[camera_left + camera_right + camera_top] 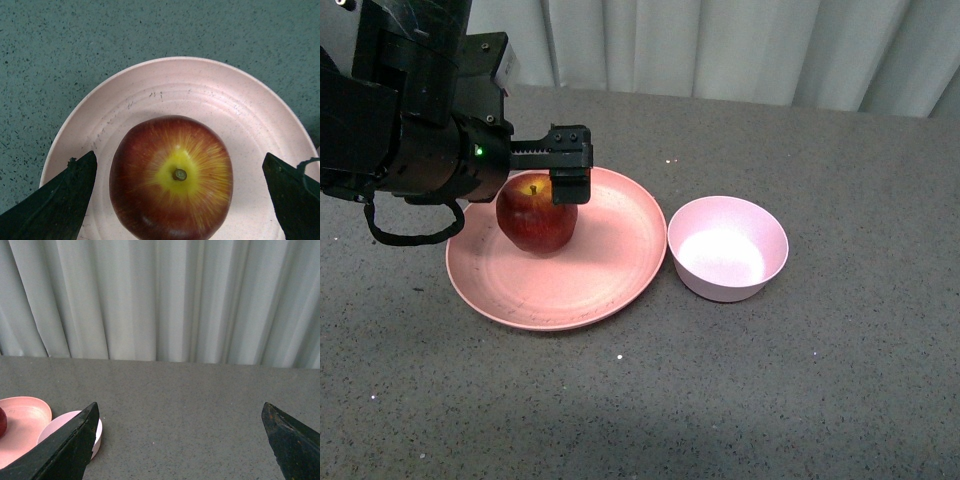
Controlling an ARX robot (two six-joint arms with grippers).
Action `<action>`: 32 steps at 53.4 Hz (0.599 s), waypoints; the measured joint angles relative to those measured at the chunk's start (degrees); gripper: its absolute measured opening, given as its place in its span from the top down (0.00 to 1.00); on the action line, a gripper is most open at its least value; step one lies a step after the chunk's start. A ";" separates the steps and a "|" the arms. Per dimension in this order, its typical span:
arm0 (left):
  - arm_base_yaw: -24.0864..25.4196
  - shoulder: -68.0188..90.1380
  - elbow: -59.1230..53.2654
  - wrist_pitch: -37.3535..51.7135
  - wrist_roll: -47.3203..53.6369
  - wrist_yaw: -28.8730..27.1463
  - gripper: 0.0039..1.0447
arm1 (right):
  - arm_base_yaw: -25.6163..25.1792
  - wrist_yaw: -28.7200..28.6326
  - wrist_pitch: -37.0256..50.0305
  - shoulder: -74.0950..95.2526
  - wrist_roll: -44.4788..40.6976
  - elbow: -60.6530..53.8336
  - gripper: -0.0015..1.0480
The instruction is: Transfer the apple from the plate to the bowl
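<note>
The dark-red apple [537,217] with a yellow patch round its stem sits on the wide salmon-pink plate [610,270]. The small pale bowl [727,248] stands empty just right of the plate. My left gripper [535,180] is open, directly above the apple, one finger on each side of it. In the left wrist view the apple [171,177] lies between the spread fingers, clear of both, on the plate [200,95]. My right gripper [180,440] is open and empty over bare table; its view shows the bowl [55,427] and plate [22,422] at the side.
The grey speckled table [770,400] spreads all round the dishes. A pale curtain [740,45] hangs along the table's far edge. My left arm's black body [410,130] fills the upper left of the front view.
</note>
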 joint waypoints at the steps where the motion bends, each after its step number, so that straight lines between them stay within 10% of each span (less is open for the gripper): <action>1: -0.04 0.37 0.17 -0.17 -0.07 -0.09 0.06 | 0.00 0.00 0.00 0.00 0.00 0.00 0.09; 23: -0.17 3.72 0.48 -0.57 -0.02 -0.90 0.06 | 0.00 0.00 0.00 -0.02 0.00 0.00 0.09; 32: -0.24 3.72 0.48 -0.11 0.28 -0.74 0.25 | 0.00 0.00 0.00 -0.02 0.00 0.00 0.09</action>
